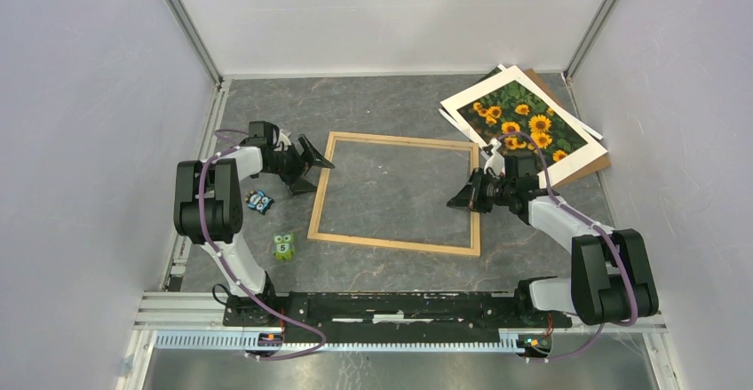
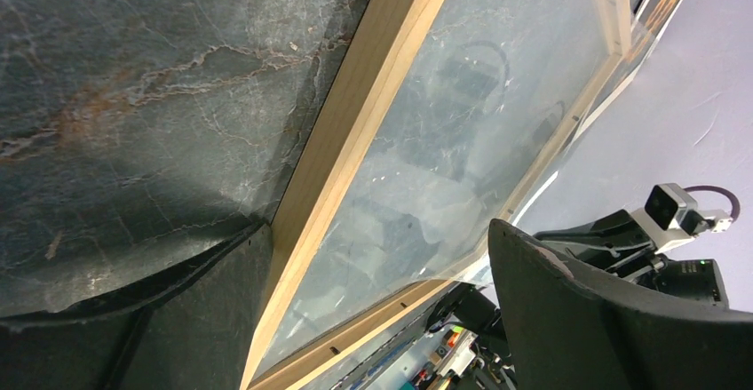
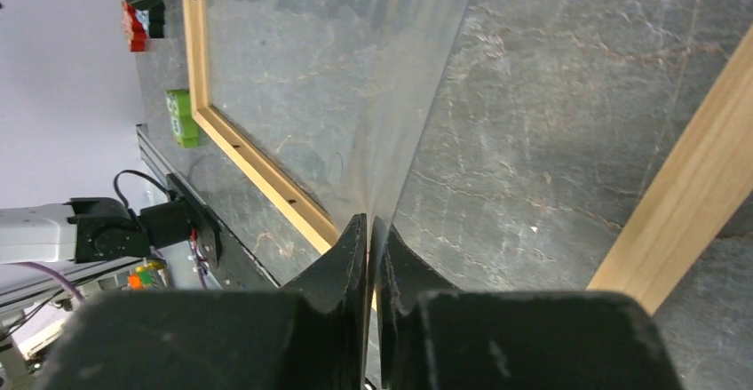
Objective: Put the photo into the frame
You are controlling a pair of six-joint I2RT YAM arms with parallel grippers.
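Observation:
The frame [image 1: 391,244] of thin light wooden strips lies flat in the middle of the dark table. The photo [image 1: 519,123] of sunflowers lies face up at the back right, on a brown backing board [image 1: 593,166]. My left gripper [image 1: 313,163] is open at the frame's left strip [image 2: 355,132], one finger on either side of it [image 2: 377,230]. My right gripper [image 1: 462,199] is at the frame's right strip [image 3: 684,203] and is shut [image 3: 368,221] on the edge of a clear pane [image 3: 417,70]. The pane also shows over the frame in the left wrist view [image 2: 479,97].
Two small owl figures stand left of the frame, a blue one [image 1: 259,201] and a green one [image 1: 284,246]. White sheets stick out under the photo. Pale walls close in the table on three sides. A metal rail [image 1: 400,306] runs along the near edge.

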